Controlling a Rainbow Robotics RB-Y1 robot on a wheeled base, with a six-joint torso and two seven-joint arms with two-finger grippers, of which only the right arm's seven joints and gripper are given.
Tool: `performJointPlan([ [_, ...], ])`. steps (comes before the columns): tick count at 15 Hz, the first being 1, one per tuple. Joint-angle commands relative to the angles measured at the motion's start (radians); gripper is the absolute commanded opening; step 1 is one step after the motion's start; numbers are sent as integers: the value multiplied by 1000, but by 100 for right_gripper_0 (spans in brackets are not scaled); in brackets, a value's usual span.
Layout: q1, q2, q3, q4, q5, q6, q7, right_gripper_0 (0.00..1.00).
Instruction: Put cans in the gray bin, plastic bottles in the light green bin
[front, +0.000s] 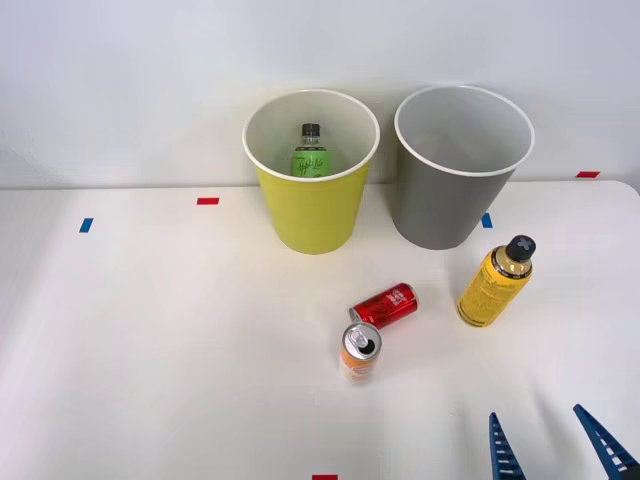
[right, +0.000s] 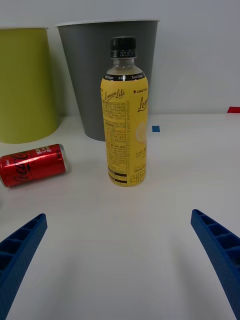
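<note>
The yellow-orange bottle (front: 494, 283) stood upright on the white table (front: 150, 340) at the centre right of the front view, black cap on, just below and right of the gray bin (front: 455, 205). In the wrist view the same bottle (right: 125, 112) rose in mid-frame, its yellow label facing the camera, with the gray bin (right: 90, 75) close behind it.

The red can (front: 386, 304) lay on its side near the middle of the front view, left of the bottle and apart from it. The orange-and-white can (front: 360, 352) stood upright just below it, the two nearly touching. The wrist view showed the red can (right: 33, 164) lying at the left edge.

The green bottle (front: 311, 152) stood inside the light green bin (front: 312, 215), upper centre of the front view, side by side with the gray bin.

The right gripper (front: 555, 445) sat at the lower right corner of the front view, below the yellow-orange bottle and well short of it. Its blue ribbed fingers (right: 20, 250) were spread wide, one at each lower corner of the wrist view, holding nothing

Small red and blue tape marks (front: 207, 201) dotted the table
</note>
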Motion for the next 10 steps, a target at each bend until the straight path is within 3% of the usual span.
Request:
performJointPlan([
  [1, 0, 0, 0, 0, 0, 0, 0, 100],
  [10, 0, 0, 0, 0, 0, 0, 0, 100],
])
